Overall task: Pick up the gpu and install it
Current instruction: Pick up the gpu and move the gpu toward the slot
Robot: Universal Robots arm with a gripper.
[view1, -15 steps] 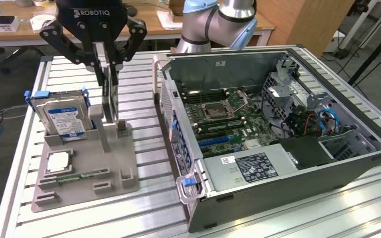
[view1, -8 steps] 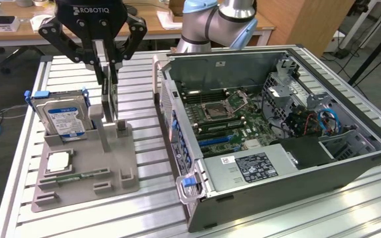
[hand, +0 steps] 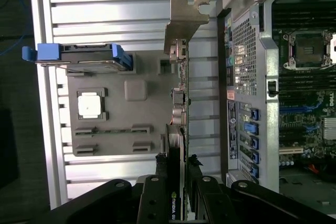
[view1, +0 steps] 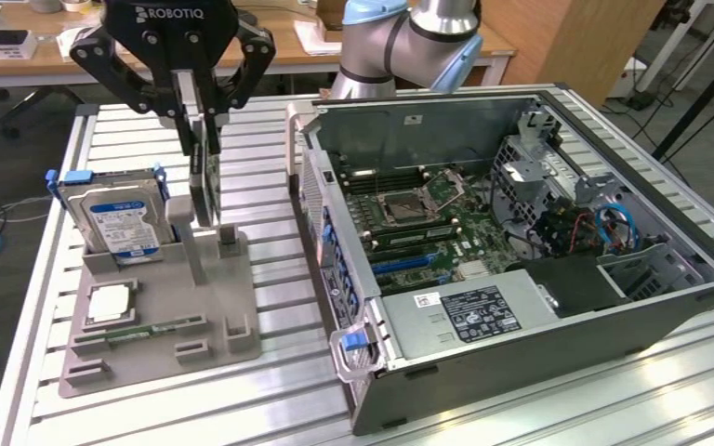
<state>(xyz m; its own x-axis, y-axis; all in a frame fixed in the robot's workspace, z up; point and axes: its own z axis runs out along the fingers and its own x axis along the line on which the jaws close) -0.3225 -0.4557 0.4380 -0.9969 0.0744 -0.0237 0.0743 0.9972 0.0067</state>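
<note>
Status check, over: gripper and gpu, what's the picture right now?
Gripper shut on the gpu, card upright over the grey holder. Hard drive stands beside it. Open computer case at the exterior view's right, gpu not yet in.

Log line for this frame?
claw: shut on gpu | gpu: upright at holder | case: open, gpu not installed

The exterior camera sits high off the tabletop [view1: 257, 409], angled down toward the arm's base [view1: 394, 46] at 12 o'clock. It has the grey parts holder [view1: 208, 316] at 9 and the open computer case [view1: 456, 390] at 3. The wrist camera looks straight down past the claw [hand: 177, 161], close in. Both views catch the holder, the hard drive [view1: 115, 218] and the case's wall beside the holder.
</note>
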